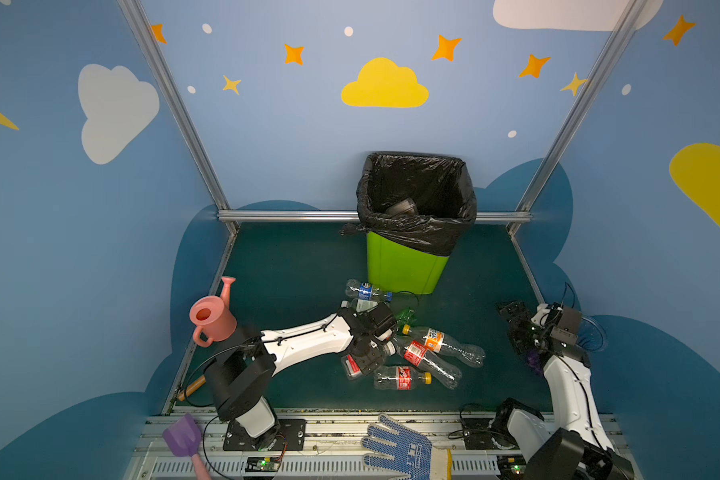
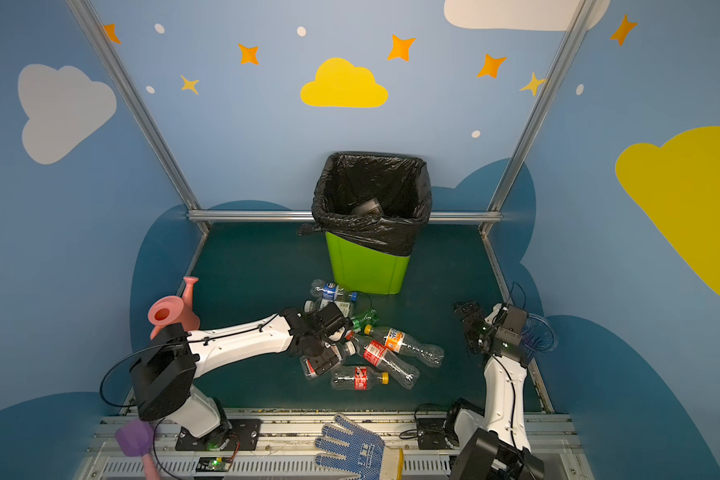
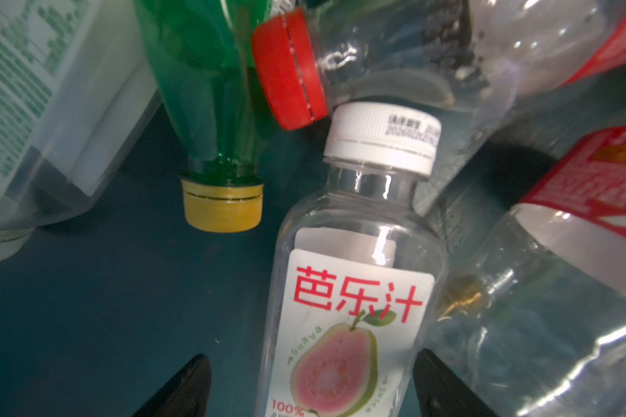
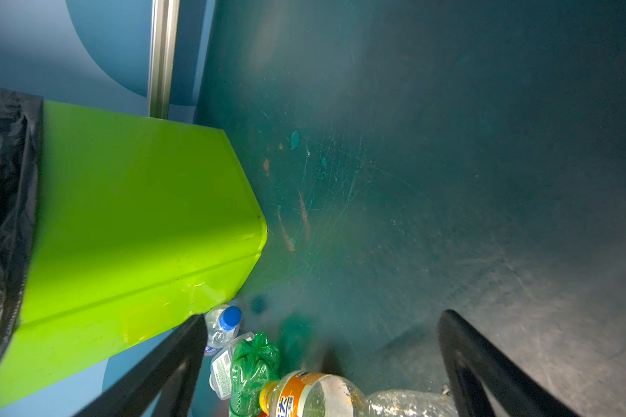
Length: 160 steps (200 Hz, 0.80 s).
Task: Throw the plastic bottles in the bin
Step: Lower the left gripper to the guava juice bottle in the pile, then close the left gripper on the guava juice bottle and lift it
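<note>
The lime-green bin [image 1: 404, 266] [image 2: 366, 270] [image 4: 123, 216], lined with a black bag, stands at the back of the dark green floor. Several plastic bottles [image 1: 429, 357] [image 2: 387, 353] lie in a heap in front of it. My left gripper [image 1: 364, 359] [image 2: 323, 359] [image 3: 311, 355] is down in the heap, open. Its fingers straddle a clear guava-juice bottle [image 3: 351, 289] with a white cap, and a gap shows on one side. A green bottle [image 3: 210, 108] and a red-capped bottle [image 3: 290, 68] lie just past it. My right gripper [image 1: 512, 324] [image 2: 470, 320] [image 4: 322, 316] hangs open and empty at the right.
A pink watering can [image 1: 213, 316] stands by the left arm. A clear ribbed vase [image 1: 595, 332] sits behind the right arm. A purple shovel [image 1: 181, 436] and a blue-dotted glove [image 1: 400, 449] lie on the front rail. A dark object [image 1: 402, 206] lies inside the bin.
</note>
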Each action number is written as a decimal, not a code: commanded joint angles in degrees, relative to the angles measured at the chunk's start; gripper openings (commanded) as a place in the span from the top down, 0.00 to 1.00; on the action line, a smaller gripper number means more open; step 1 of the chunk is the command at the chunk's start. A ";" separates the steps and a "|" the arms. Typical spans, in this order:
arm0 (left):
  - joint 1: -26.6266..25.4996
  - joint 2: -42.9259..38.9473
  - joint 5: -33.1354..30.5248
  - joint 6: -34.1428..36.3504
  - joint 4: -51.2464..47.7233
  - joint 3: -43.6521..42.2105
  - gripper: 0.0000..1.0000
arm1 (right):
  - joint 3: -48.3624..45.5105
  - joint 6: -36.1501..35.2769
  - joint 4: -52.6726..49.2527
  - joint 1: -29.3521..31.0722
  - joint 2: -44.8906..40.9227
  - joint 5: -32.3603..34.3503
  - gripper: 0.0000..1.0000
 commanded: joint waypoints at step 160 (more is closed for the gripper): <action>2.61 -3.80 2.28 -6.34 -2.46 -5.73 0.40 | -1.30 -0.98 1.90 -1.81 1.98 -0.85 0.02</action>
